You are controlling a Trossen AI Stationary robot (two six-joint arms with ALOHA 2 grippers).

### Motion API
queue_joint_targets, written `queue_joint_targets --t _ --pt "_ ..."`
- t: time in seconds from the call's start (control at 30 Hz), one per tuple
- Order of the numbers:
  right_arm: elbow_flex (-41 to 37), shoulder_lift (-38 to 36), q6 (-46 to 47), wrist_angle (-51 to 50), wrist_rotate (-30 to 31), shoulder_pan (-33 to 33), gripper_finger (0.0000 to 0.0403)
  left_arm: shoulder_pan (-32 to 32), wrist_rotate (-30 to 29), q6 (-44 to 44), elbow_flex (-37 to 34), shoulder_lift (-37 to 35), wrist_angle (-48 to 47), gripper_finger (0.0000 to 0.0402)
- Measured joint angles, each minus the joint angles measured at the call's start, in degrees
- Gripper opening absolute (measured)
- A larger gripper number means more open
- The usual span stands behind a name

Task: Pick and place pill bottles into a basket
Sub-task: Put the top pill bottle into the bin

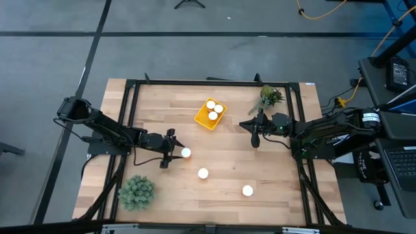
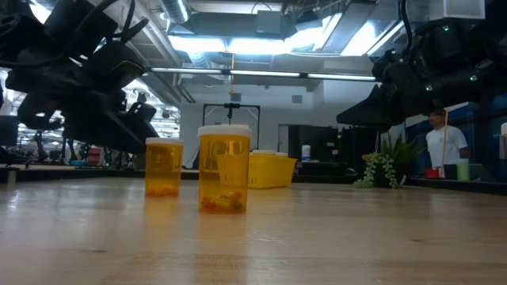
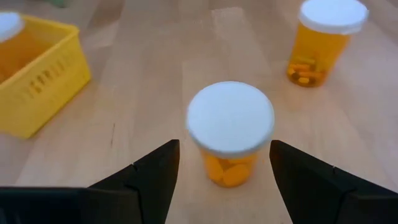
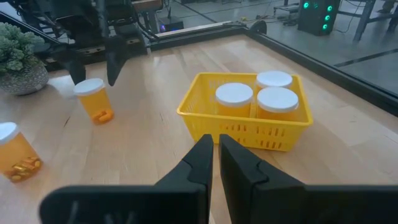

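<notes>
Three pill bottles with white caps stand in the yellow basket (image 1: 210,114), seen closer in the right wrist view (image 4: 249,118). Three more stand upright on the wooden table: one (image 1: 186,153) just in front of my left gripper, one (image 1: 203,173) nearer the front, and one (image 1: 247,190) toward the front right. My left gripper (image 3: 224,146) is open, its fingers standing either side of the first bottle (image 3: 230,124) with gaps showing. My right gripper (image 4: 216,146) is shut on nothing, held above the table to the right of the basket (image 1: 255,133).
A round green plant (image 1: 136,192) sits at the front left corner and a trailing plant (image 1: 270,97) at the far right. A black frame (image 1: 214,83) runs along the table's edges. Bare wood lies between the bottles and the basket.
</notes>
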Motion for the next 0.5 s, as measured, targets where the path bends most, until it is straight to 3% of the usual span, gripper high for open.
queue_joint_targets --t 0.17,0.5 --pt "0.0 0.0 0.0 0.0 0.0 0.0 0.0032 -0.1 2.7 0.6 0.0 0.0 0.0 0.0244" --pt "0.0 0.0 0.2 0.0 0.0 0.0 0.0032 -0.1 2.5 0.7 0.0 0.0 0.0 0.0229"
